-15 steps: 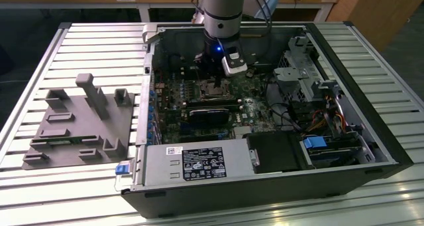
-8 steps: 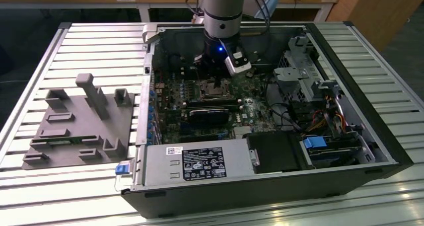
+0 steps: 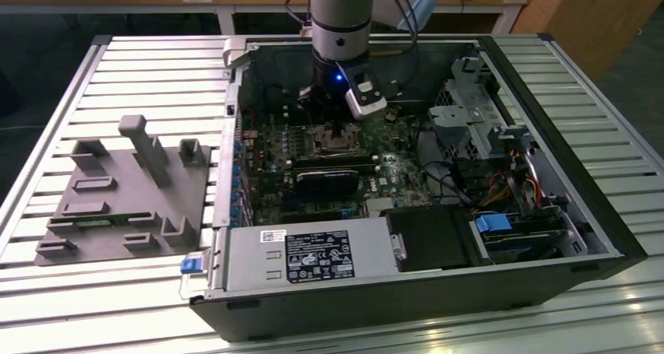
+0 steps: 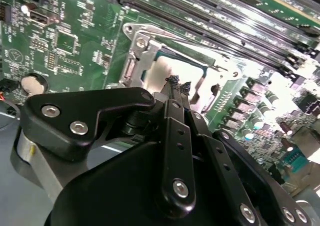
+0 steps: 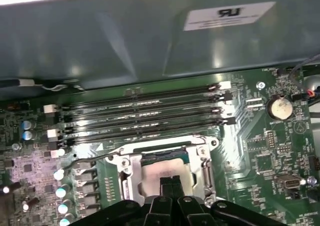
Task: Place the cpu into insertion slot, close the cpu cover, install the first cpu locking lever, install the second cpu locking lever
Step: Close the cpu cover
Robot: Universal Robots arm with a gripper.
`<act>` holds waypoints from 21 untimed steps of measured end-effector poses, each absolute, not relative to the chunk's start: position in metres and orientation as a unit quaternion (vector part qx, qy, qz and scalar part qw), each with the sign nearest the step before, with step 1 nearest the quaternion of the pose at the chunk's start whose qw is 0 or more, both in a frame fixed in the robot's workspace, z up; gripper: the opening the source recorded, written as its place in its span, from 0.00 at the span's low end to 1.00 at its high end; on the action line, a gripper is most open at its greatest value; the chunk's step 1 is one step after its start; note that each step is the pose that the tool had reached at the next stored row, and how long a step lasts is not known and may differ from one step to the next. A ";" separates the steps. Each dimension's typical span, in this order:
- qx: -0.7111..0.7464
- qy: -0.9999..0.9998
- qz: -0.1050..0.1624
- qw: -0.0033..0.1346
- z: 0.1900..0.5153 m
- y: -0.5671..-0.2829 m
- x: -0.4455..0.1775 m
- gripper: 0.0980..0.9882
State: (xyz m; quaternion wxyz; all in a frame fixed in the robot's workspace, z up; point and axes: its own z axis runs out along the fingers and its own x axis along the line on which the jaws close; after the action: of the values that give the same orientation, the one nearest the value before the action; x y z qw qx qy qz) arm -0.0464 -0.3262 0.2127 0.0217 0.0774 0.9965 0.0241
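The cpu lies flat in the insertion slot on the green board, its dull metal top showing in both wrist views. The silver cpu cover lies around it as a frame, with the chip showing through the cut-out. My gripper hangs just above the chip's middle, its black fingertips pressed together and holding nothing. A thin wire locking lever sticks out sideways from the socket's corner. In the exterior view my gripper reaches down into the open computer case.
Long black memory slots run beside the socket, with the case wall beyond. A coin cell sits nearby. A power supply and drive cage crowd the case. A grey fixture rests on the exterior view's left.
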 end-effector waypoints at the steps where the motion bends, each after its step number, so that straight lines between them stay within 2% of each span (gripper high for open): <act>1: 0.078 0.996 0.024 0.023 0.213 -0.326 -0.048 0.01; 10: 0.079 0.996 0.025 0.028 0.212 -0.326 -0.064 0.01; 21: 0.079 0.996 0.025 0.028 0.211 -0.326 -0.067 0.01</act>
State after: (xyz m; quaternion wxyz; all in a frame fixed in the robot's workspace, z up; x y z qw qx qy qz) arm -0.0674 -0.3262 0.2113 0.0285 0.0789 0.9962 0.0248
